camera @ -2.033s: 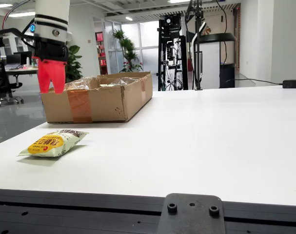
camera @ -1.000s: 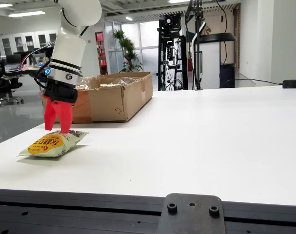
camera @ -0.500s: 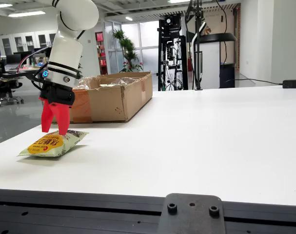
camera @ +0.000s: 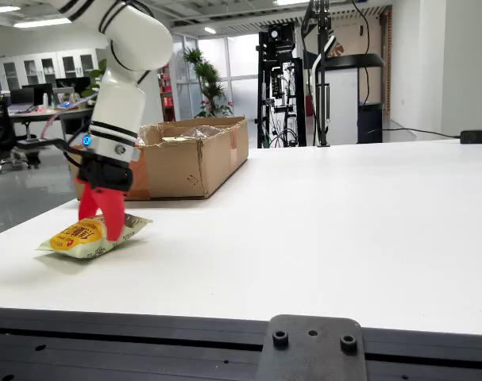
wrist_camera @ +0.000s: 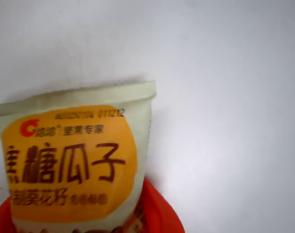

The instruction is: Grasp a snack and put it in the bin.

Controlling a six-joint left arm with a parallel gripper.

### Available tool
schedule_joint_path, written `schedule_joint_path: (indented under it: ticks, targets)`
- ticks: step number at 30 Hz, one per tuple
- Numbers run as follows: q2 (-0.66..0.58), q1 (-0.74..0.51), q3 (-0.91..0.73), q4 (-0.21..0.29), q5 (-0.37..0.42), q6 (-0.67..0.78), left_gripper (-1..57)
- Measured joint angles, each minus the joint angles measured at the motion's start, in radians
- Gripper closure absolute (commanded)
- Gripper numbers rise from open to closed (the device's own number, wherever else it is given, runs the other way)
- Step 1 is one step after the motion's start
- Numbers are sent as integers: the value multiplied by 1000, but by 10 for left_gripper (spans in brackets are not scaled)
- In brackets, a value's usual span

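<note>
While the red gripper straddles the snack bag, its fingers close against the packet's sides (full clamping I cannot tell), the bag lies near the white table's left edge. Open tabletop spreads rightward; the cardboard box stands just behind, office beyond.

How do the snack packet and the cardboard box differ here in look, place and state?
The snack packet is pale green with an orange label; the cardboard box is plain brown. The packet lies flat near the table's front; the box stands further back, open-topped. The red gripper straddles the packet; nothing touches the box. Both rest on the white table.
</note>
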State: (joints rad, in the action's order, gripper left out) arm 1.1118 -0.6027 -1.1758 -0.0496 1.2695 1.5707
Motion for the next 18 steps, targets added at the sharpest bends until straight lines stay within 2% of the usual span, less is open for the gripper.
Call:
schedule_joint_path:
  ticks: [11,18]
  targets:
    - [89,-30,119,-6,1,0,354]
    - [75,-40,142,-10,2,0,425]
